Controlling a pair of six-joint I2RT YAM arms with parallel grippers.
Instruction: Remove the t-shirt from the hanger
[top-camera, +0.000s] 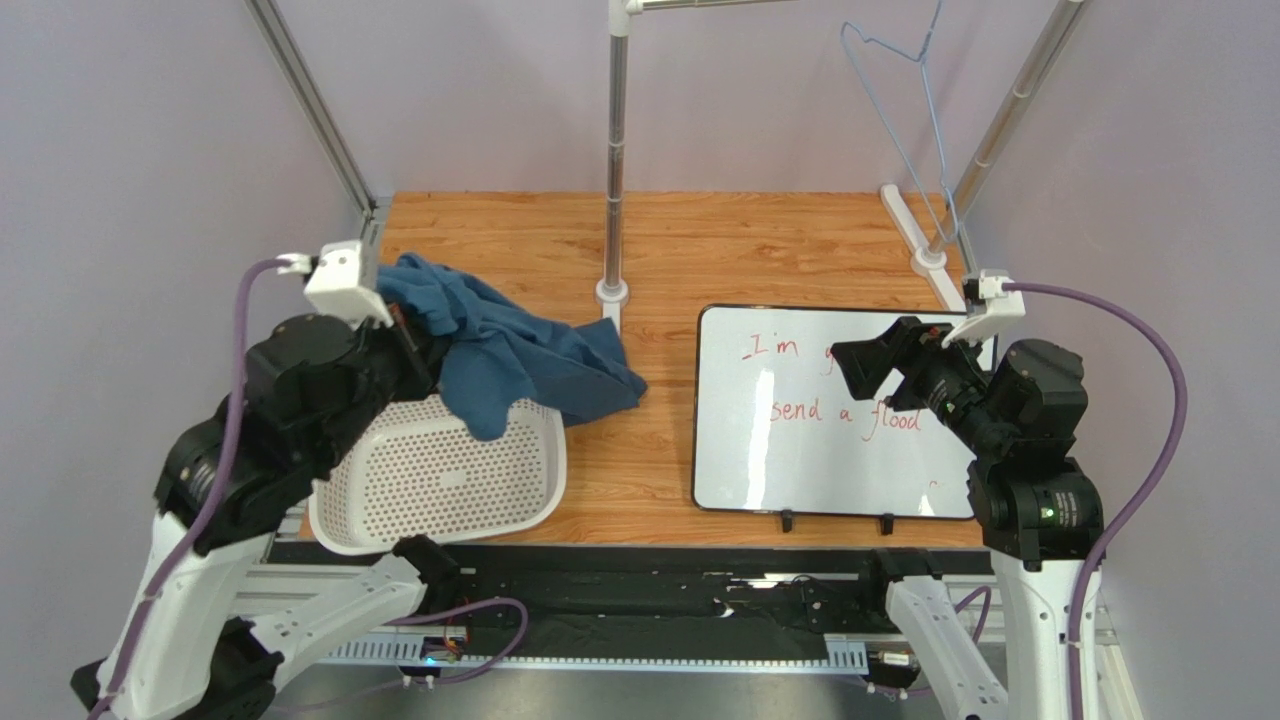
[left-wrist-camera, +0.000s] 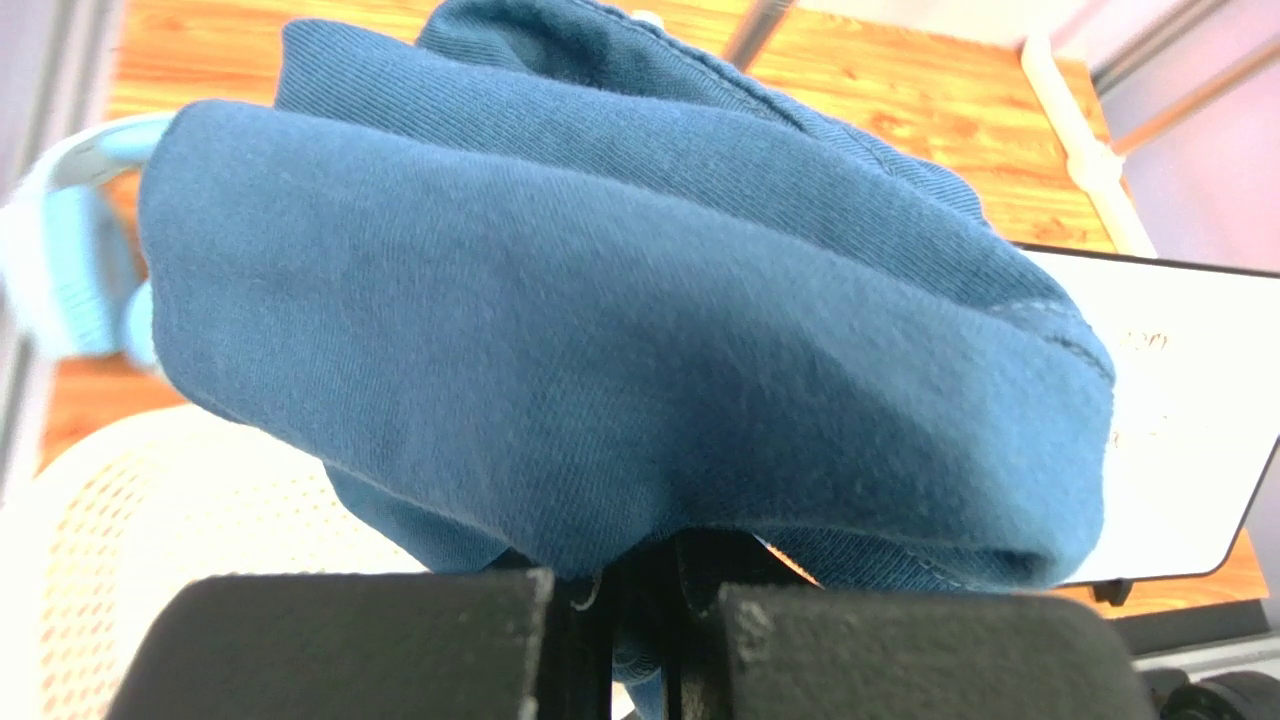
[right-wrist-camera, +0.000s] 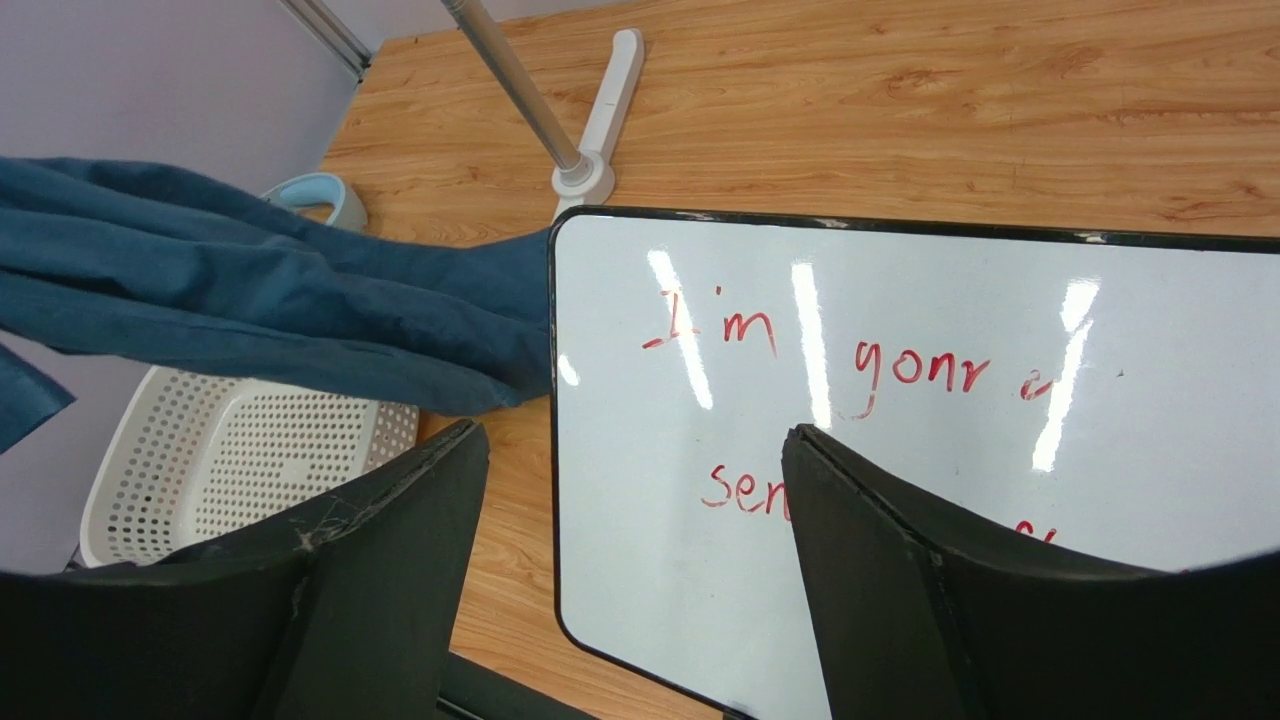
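Wooden desk, left of frame: t-shirt hangs bunched over the basket, pinched in the left gripper. Hanger bare, upper right. Right gripper spread above the whiteboard. Cloth looks soft, light, limp; a thick fold probably grips best.

The t-shirt drapes across the basket; table strip beside the whiteboard lies passable.
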